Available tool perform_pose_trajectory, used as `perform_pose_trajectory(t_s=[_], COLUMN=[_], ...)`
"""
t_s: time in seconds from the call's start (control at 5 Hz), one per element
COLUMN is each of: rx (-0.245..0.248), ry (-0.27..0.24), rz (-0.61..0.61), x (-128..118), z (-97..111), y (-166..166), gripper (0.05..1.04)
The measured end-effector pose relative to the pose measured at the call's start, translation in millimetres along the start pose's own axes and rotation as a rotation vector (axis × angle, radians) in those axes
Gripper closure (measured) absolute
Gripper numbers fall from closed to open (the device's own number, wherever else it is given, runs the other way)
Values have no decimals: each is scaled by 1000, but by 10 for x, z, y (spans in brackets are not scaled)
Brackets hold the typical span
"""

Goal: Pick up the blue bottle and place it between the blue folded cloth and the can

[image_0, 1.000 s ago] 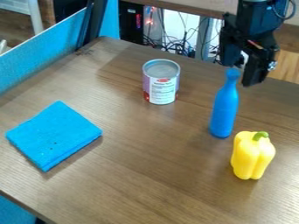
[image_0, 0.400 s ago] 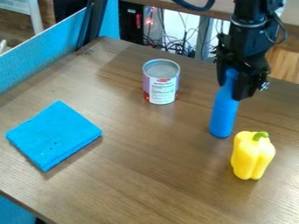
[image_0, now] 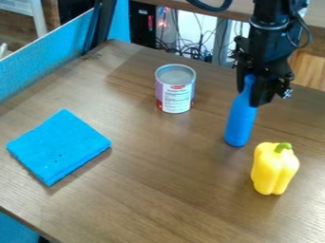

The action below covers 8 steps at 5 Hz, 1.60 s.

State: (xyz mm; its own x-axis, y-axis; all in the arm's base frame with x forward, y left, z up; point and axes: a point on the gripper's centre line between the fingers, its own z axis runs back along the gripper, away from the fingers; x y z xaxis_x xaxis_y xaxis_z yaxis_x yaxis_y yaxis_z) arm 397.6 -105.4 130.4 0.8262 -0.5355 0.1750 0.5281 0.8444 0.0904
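Jaws of the black gripper [image_0: 249, 96] are drawn in on the neck of a blue bottle [image_0: 240, 122], one on either side of it, so they stand parted by about the neck's thickness and have hold of it. The arm [image_0: 271, 31] enters at the top edge of the view, right of the middle, and hangs nearly straight down, its wrist above the bottle and the jaws pointing at the bench [image_0: 162, 182]. A dark cable [image_0: 213, 6] loops out beside it at the top.

The bottle is plain, smooth blue, slender, with a narrow neck that widens into a rounded body. It stands close to upright, its top leaning slightly to the right in the view. Its upper part sits between the jaws; the body shows below them, over the right half of the bench. Whether its base touches the wood, I cannot tell.

Nearest to the bottle is a yellow bell pepper [image_0: 273, 170] with a green stem, just beside it, toward the camera and to the right, apart from the jaws. A metal can [image_0: 175, 90] with a pale label stands upright to the bottle's left, well apart. Farther left, a folded bright blue cloth [image_0: 58, 146] lies flat.
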Motion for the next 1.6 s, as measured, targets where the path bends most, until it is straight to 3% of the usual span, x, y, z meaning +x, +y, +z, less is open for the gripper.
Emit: perform_pose_trajectory(t_s=[0.2,0.4,0.6,0.8,1.2,1.6], rx=[1,-10,-27,-29,-6,87], ry=[-17,-60,-57,-59,-18,1], rz=[6,18,48,142,293,261], x=[-15,-22,-127,-354,-1061,-1394], z=[178,523,743,990,1120,936], y=[-11,-19,-8,234,431,646], gripper=[685,685,685,685,685,685])
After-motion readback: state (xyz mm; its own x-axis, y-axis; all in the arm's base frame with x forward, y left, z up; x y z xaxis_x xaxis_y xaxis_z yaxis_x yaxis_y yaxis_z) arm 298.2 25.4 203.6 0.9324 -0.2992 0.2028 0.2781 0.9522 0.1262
